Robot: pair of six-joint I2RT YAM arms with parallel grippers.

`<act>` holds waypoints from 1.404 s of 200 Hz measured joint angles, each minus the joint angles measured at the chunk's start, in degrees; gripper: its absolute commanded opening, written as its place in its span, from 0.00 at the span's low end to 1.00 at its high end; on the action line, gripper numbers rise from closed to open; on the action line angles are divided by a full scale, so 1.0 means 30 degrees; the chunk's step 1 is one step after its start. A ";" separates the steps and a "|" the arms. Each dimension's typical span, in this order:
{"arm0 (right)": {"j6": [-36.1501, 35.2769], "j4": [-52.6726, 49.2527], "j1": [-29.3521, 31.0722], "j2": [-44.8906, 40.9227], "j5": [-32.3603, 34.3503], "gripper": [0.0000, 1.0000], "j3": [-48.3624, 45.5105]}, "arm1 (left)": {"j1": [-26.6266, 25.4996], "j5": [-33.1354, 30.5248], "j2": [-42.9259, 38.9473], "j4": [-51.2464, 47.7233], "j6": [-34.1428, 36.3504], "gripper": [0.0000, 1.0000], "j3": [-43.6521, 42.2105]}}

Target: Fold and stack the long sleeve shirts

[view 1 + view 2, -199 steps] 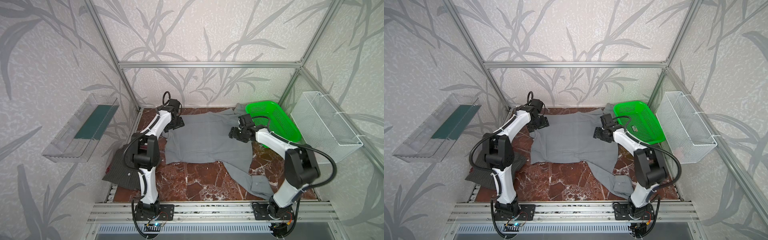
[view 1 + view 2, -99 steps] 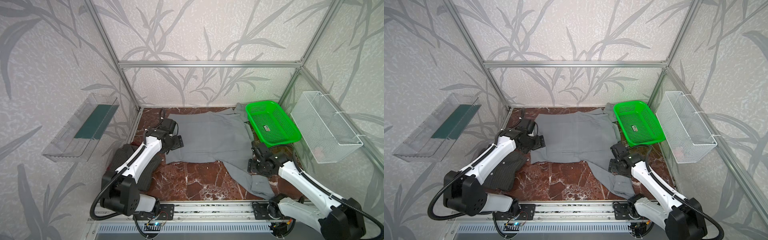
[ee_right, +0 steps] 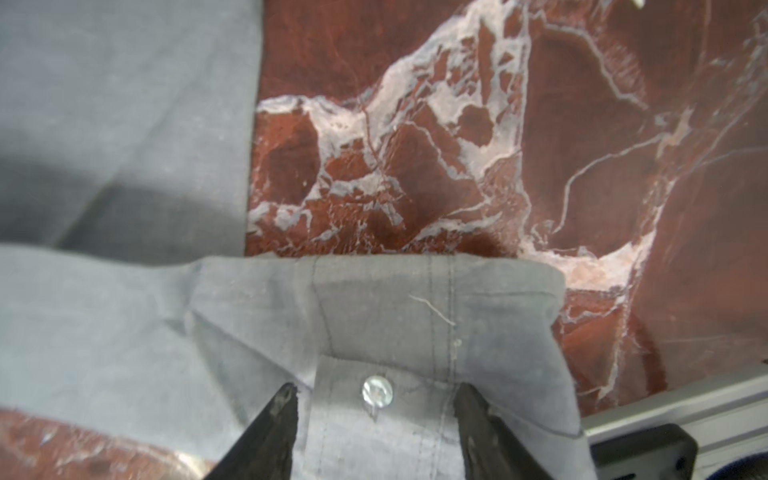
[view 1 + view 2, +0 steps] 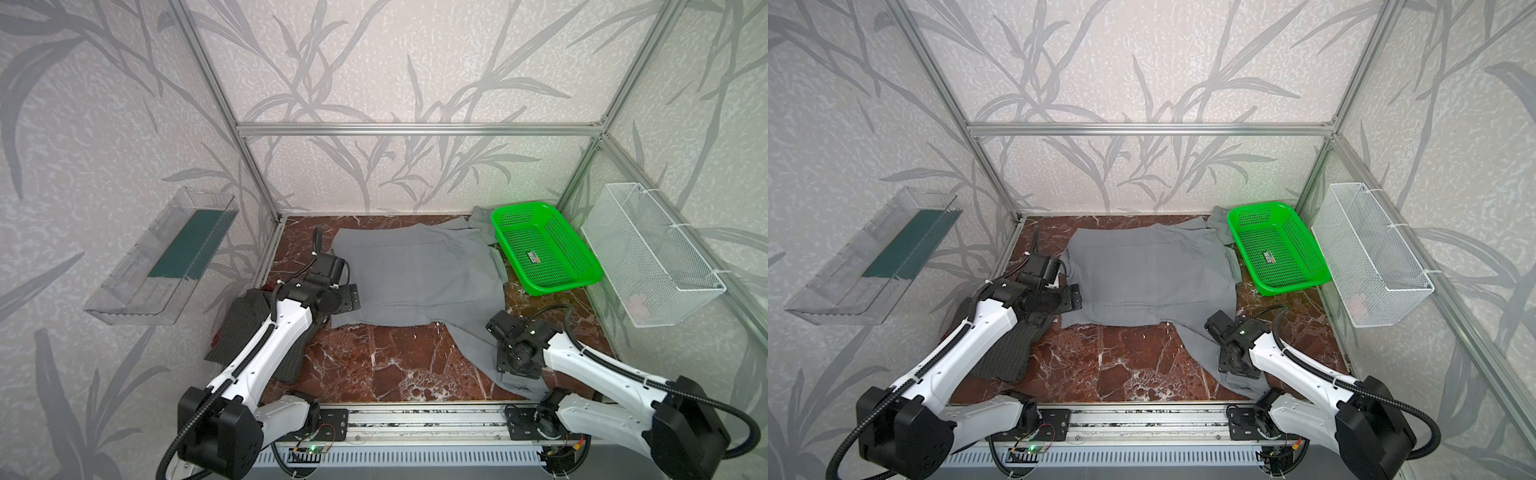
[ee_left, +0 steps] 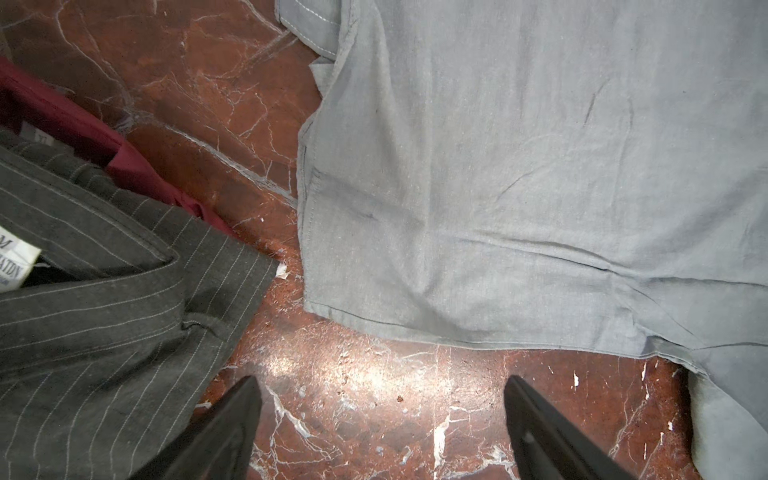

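The grey shirt [image 4: 415, 278] [image 4: 1150, 278] lies spread flat over the middle and upper part of the red marble surface [image 4: 374, 365] in both top views. Its upper right corner reaches the green basket [image 4: 544, 249]. One sleeve [image 4: 478, 349] runs down toward the lower right and ends near the front rail. The pinstriped shirt [image 4: 245, 328] [image 4: 1000, 353] lies bundled at the left edge of the surface, partly under the left arm. It lies just beside the grey shirt without touching it.

The left hand [image 5: 380, 384] is spread wide and holds nothing. In the left wrist view its black fingers [image 5: 232, 424] hang over bare marble, with the grey shirt's hem corner above them and the pinstriped collar at the left. A white label [image 5: 16, 266] shows inside that collar, and a maroon cloth [image 5: 83, 137] peeks from beneath it.

The right hand [image 3: 374, 390] sits low on the sleeve end. In the right wrist view its fingers [image 3: 274, 424] stand partly apart, one on each side of the cuff [image 3: 415, 324] and its pale button [image 3: 377, 390]. Cloth lies between and beyond them, and they do not pinch it yet.

A white wire basket [image 4: 648, 253] hangs on the right wall and a clear tray [image 4: 166, 257] on the left wall.
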 measured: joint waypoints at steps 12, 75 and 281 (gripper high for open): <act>0.0015 0.0117 0.0073 0.0357 0.0189 0.49 0.0000 | 0.0000 0.0007 -0.0022 0.0087 0.0022 0.91 -0.0022; 0.0146 0.0809 0.0911 0.2033 0.0466 0.45 0.0051 | 0.0000 0.0080 -0.0372 0.0168 0.0117 0.92 -0.0233; 0.3388 0.0554 0.3643 0.4051 0.0896 0.39 0.1027 | -0.0066 0.0291 -0.0729 0.0284 0.0138 0.91 -0.0408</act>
